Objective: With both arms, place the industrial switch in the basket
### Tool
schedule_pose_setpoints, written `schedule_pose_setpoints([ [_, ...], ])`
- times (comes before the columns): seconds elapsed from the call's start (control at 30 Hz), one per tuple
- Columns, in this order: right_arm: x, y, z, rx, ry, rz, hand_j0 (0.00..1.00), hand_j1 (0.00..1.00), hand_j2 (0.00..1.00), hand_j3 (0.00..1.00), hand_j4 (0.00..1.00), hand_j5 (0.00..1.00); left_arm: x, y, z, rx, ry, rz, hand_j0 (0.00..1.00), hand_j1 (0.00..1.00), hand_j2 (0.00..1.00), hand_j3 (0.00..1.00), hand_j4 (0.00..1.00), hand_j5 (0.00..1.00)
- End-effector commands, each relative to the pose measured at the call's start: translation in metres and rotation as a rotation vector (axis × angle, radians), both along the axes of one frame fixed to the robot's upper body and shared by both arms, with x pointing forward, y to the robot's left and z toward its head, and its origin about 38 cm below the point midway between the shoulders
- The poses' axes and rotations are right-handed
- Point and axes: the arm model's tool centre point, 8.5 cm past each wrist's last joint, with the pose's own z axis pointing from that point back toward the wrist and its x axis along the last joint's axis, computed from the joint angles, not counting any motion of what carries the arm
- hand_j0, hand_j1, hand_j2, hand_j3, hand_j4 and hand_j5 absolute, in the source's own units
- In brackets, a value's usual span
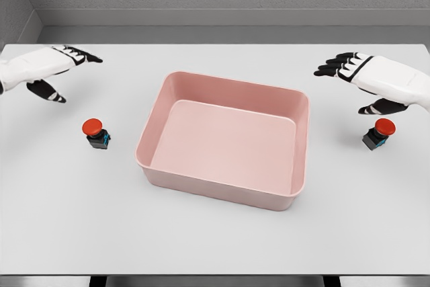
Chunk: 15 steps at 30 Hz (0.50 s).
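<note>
Head view shows two industrial switches on the white counter (215,247), one to each side of the pink basket (225,140), and each has its own hand close by. Nearest of all is the pairing on the right: the right switch (378,133), red button up on a dark body, sits just below and slightly inward of the right hand (376,82), almost under its thumb, so a short drop should bring those fingers onto it. The right hand's fingers (339,65) are spread and empty, pointing inward toward the basket. On the other side, the left switch (96,132) lies below and inward of the left hand (47,68), a clearer gap than on the right. The left hand's fingers (84,56) are likewise spread and hold nothing. Both switches stand upright with no marked long axis, apart from the basket's walls, and the basket lies between them, empty. Each arm looks best placed for the switch on its own side.
</note>
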Motion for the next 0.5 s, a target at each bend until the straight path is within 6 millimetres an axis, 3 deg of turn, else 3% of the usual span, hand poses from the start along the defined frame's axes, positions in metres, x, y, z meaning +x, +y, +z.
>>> schedule_pose_setpoints([
  [0.0, -0.001, -0.003, 0.002, -0.007, 0.002, -0.005, 1.00, 1.00, 1.00, 1.00, 1.00, 1.00, -0.001, 0.002, -0.001, 0.001, 0.004, 0.004, 1.00, 1.00, 1.00, 1.00, 1.00, 1.00],
  [0.1, -0.011, -0.033, 0.011, -0.074, 0.007, -0.056, 1.00, 1.00, 1.00, 1.00, 1.00, 1.00, -0.002, -0.001, -0.002, 0.010, 0.006, -0.008, 1.00, 1.00, 1.00, 1.00, 1.00, 1.00],
  [0.13, -0.017, -0.040, 0.004, -0.079, 0.027, -0.073, 1.00, 1.00, 1.00, 1.00, 1.00, 1.00, -0.006, 0.010, 0.000, 0.027, 0.007, 0.007, 1.00, 1.00, 1.00, 1.00, 1.00, 1.00],
  [0.23, -0.029, -0.036, 0.010, -0.123, 0.026, -0.038, 1.00, 1.00, 1.00, 1.00, 1.00, 1.00, -0.013, 0.017, -0.008, 0.068, 0.039, 0.002, 1.00, 1.00, 1.00, 1.00, 1.00, 1.00],
  [0.33, -0.040, -0.038, 0.003, -0.150, 0.057, -0.026, 1.00, 1.00, 1.00, 1.00, 1.00, 1.00, -0.017, -0.002, -0.007, 0.082, 0.044, -0.065, 1.00, 1.00, 1.00, 1.00, 1.00, 1.00],
  [0.47, -0.043, -0.040, -0.002, -0.148, 0.069, -0.030, 1.00, 1.00, 1.00, 1.00, 1.00, 1.00, -0.030, -0.002, -0.003, 0.113, 0.049, -0.108, 1.00, 1.00, 1.00, 1.00, 1.00, 1.00],
])
